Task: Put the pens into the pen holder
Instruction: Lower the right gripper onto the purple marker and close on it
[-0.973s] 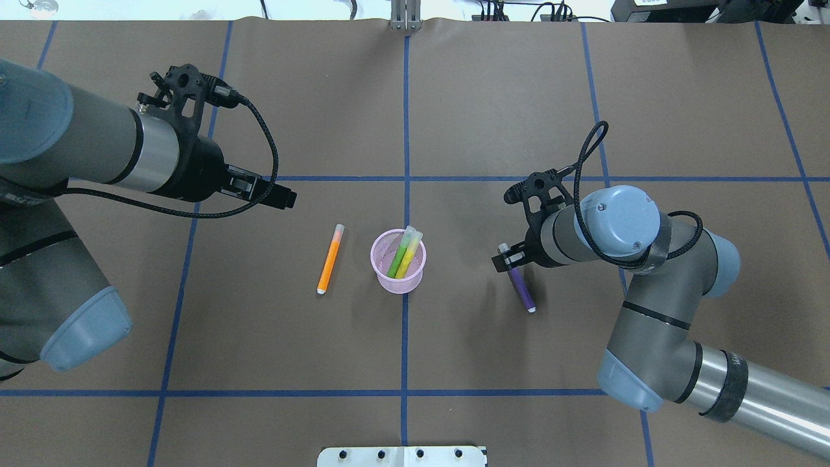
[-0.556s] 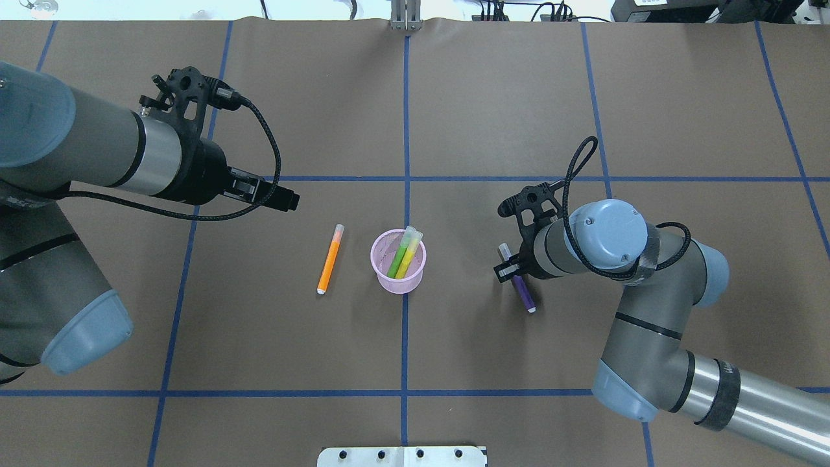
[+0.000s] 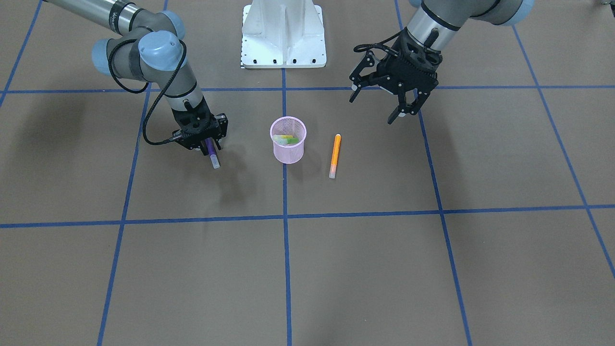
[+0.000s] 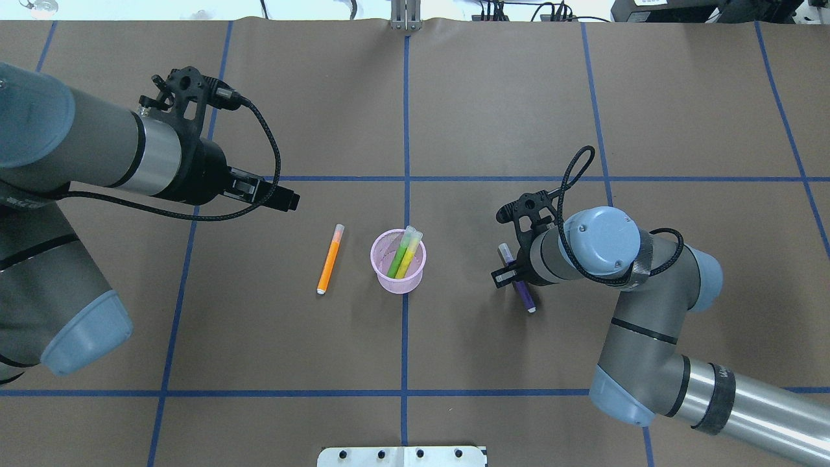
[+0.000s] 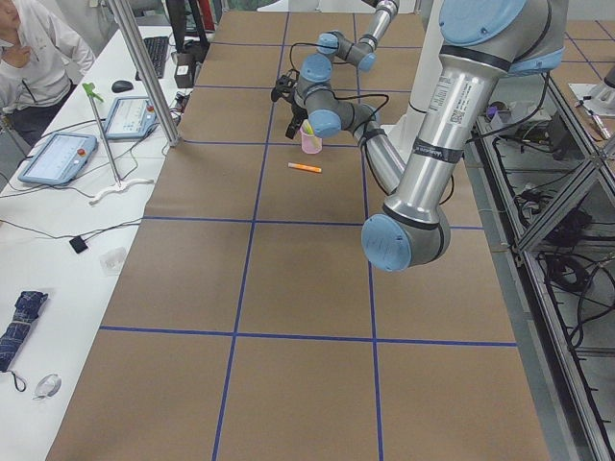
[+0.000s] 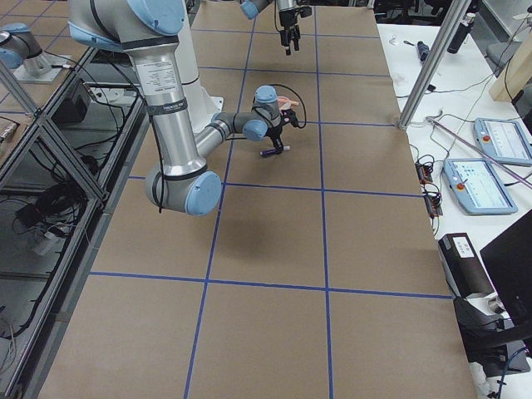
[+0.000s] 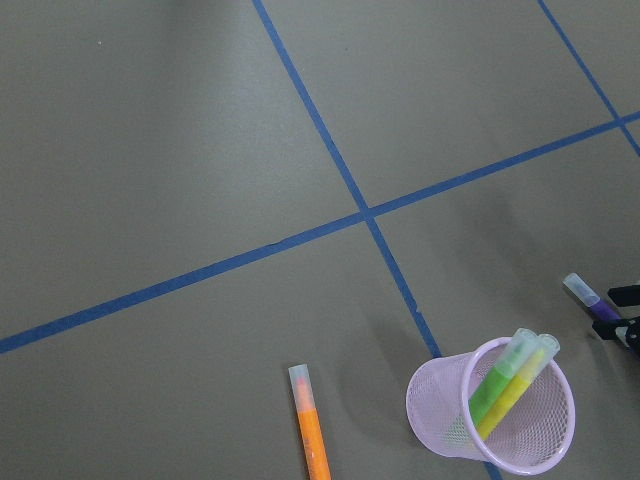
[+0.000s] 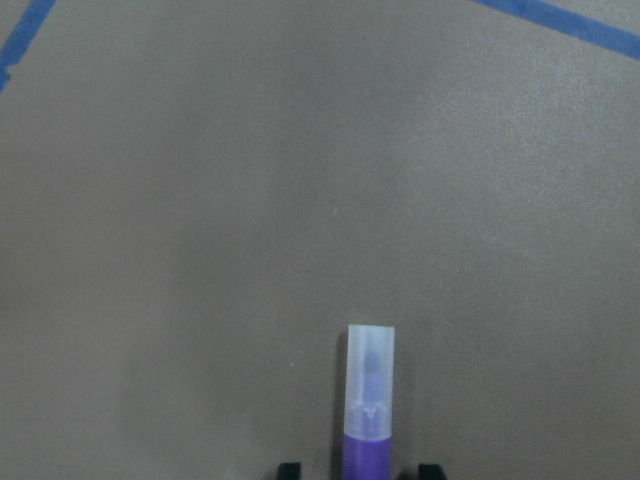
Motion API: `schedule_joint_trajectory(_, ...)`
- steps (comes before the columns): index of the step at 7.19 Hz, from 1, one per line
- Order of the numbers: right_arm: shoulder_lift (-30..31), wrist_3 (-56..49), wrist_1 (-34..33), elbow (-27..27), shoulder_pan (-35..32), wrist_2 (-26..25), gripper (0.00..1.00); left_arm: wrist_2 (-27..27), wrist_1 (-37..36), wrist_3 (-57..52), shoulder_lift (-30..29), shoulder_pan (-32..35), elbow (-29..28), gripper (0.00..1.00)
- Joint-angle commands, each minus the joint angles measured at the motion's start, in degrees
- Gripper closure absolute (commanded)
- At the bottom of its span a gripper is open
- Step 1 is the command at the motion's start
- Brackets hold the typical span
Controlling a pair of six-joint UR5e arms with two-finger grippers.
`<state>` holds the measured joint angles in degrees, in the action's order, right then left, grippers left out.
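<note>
The pink mesh pen holder [image 4: 389, 283] [image 3: 288, 154] [image 7: 440, 420] stands at mid-table with the green pen [image 4: 397, 258] and the yellow pen [image 4: 409, 259] leaning inside. The orange pen [image 4: 329, 259] [image 3: 335, 153] lies on the table just beside it on my left side. The purple pen [image 4: 526, 296] [image 3: 213, 158] [image 8: 367, 400] lies on my right side. My right gripper [image 4: 511, 274] [image 3: 205, 144] is open, low over the purple pen, with a finger on each side and small gaps. My left gripper [image 4: 288, 200] [image 3: 402, 114] is open and empty, hovering beyond the orange pen.
Brown paper with blue tape lines covers the table. The robot's white base plate [image 3: 283, 33] [image 4: 402, 456] sits at the robot-side edge. A desk with tablets [image 5: 58, 158] and a seated person [image 5: 29, 58] is beyond the far edge.
My right gripper has come down and slightly toward the robot, settling astride the purple pen. The pens, the holder and my left arm have hardly moved.
</note>
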<state>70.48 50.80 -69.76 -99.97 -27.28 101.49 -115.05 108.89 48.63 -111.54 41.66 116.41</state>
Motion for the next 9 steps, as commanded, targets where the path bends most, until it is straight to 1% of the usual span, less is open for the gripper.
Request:
schedule_joint_trajectory(1,-0.1,1.8,0.0,0.0,0.5,0.0,0.72,0.0,0.0,0.0,0.0,0.0,0.0,0.0)
schedule_joint_trajectory(3,0.0,1.8,0.0,0.0,0.7,-0.1,0.74,0.0,0.0,0.0,-0.1,0.0,0.0,0.0)
schedule_joint_trajectory(4,0.0,1.8,0.0,-0.1,0.7,-0.1,0.97,0.0,0.0,0.0,0.0,0.0,0.0,0.0)
schedule_joint_trajectory(5,-0.1,1.8,0.2,-0.8,0.6,-0.1,1.0,0.0,0.0,0.0,0.0,0.0,0.0,0.0)
schedule_joint_trajectory(6,-0.3,1.6,0.5,-2.1,-1.0,-0.3,1.0,0.0,0.0,0.0,0.0,0.0,-0.1,0.0)
schedule_joint_trajectory(7,-0.7,1.1,0.7,-4.3,-2.2,-2.1,1.0,-0.1,0.0,0.0,0.0,0.0,-0.2,0.0)
schedule_joint_trajectory(8,-1.0,1.1,0.8,-7.3,-2.2,-6.6,1.0,-0.1,0.0,-0.1,0.1,0.0,-0.6,0.0)
schedule_joint_trajectory(9,-1.4,1.1,4.2,-8.5,-2.1,-10.0,1.0,-0.1,0.0,-0.1,0.1,-0.1,-0.7,0.0)
